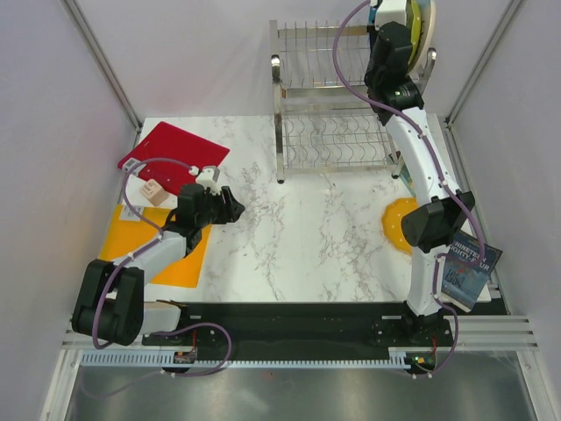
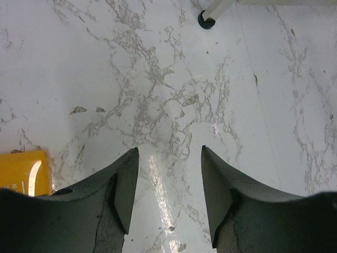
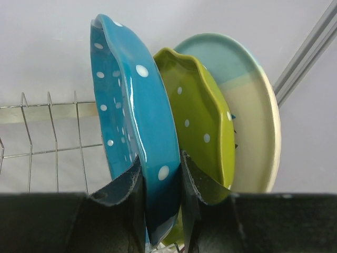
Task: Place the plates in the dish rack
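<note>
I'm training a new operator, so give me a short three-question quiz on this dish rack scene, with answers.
1. True or false: the left gripper holds a plate.
2. The right gripper is shut on which plate? A lime-green plate, B blue plate, C cream plate.
3. Name the plate lying on the table.
Key: 1 false, it is open and empty. 2 B; the lime-green plate and cream plate stand beside it, ungripped. 3 the yellow plate.

Hovered over the counter [image 2: 158, 79] with left gripper [image 2: 169, 158] parted, empty; mat [image 2: 23, 171] just beside it, rack foot [image 2: 207, 21] ahead.
</note>
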Tool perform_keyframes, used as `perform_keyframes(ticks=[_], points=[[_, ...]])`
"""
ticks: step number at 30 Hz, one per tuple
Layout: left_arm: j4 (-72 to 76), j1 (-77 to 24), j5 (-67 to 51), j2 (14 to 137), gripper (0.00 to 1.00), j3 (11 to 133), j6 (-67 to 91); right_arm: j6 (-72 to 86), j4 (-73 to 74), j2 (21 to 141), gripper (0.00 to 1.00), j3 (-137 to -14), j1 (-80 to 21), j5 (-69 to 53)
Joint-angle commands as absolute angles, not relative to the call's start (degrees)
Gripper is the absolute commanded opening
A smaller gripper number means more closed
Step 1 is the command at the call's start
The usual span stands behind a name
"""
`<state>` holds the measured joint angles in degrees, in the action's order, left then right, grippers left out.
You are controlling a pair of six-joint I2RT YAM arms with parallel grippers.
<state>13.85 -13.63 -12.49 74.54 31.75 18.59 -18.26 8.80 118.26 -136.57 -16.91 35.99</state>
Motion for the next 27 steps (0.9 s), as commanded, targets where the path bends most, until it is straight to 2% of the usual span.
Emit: perform_keyframes(ticks=[1, 17, 18, 19, 20, 22, 23, 27], points=[[16.26, -13.71, -12.04, 74.88, 0.58, 33.49, 19.60, -15.56, 1.76, 117.69, 0.00, -139.13, -15.03, 39.64], [16.61, -13.71, -12.57, 74.36, 0.58, 32.87, 19.95, -16.70, 0.79, 113.99, 0.00, -134.38, -16.35, 40.08], [16.61, -13.71, -12.57, 74.27, 0.58, 32.87, 19.95, -16.96, 0.70, 114.08, 0.04, -134.47, -16.35, 39.99], [16.52, -13.71, -12.57, 74.27, 0.58, 32.87, 19.95, -17.57, 0.62, 114.17, 0.12, -134.82, -16.43, 40.08], [16.52, -13.71, -12.57, 74.18, 0.58, 32.87, 20.04, -17.84, 0.62, 114.43, 0.33, -135.09, -16.35, 40.17], [16.17, -13.71, -12.57, 73.83, 0.58, 33.05, 20.04, -17.58, 0.62, 114.09, 0.49, -135.44, -16.35, 39.82], [16.08, -13.71, -12.57, 73.74, 0.58, 33.22, 20.04, -17.67, 0.53, 113.73, 0.62, -135.44, -16.35, 39.47], [15.91, -13.71, -12.66, 73.48, 0.58, 33.75, 20.04, -19.51, 0.44, 111.54, 0.69, -133.95, -17.40, 37.88]])
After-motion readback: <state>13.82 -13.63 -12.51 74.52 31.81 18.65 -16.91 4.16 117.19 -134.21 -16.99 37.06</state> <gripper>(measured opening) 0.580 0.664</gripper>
